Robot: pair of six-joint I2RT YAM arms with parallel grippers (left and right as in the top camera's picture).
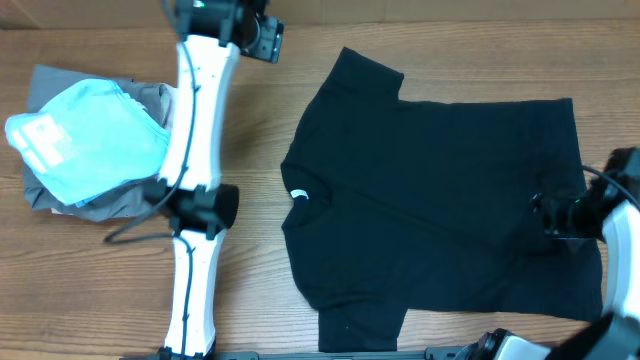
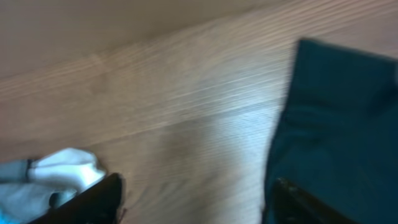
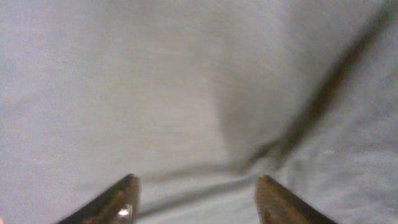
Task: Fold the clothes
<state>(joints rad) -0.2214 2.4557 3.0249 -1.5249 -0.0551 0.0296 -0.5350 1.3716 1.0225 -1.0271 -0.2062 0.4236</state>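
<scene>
The black T-shirt (image 1: 440, 190) lies spread flat on the wooden table, its white neck tag (image 1: 300, 194) pointing left. My left gripper (image 1: 265, 38) is at the far edge, just left of the shirt's upper sleeve. In the left wrist view it (image 2: 196, 183) stands open over bare wood, with the shirt (image 2: 342, 124) off to its right. Over the shirt's right part is my right gripper (image 1: 550, 212). In the right wrist view it (image 3: 196, 180) is open just above wrinkled shirt fabric (image 3: 155, 81), with nothing between the fingers.
A pile of grey folded garments (image 1: 50, 85) with a light blue garment (image 1: 90, 140) on top sits at the left. The left arm's white link (image 1: 195, 120) stretches across the table beside it. A black cable (image 1: 130, 235) loops near the arm's elbow.
</scene>
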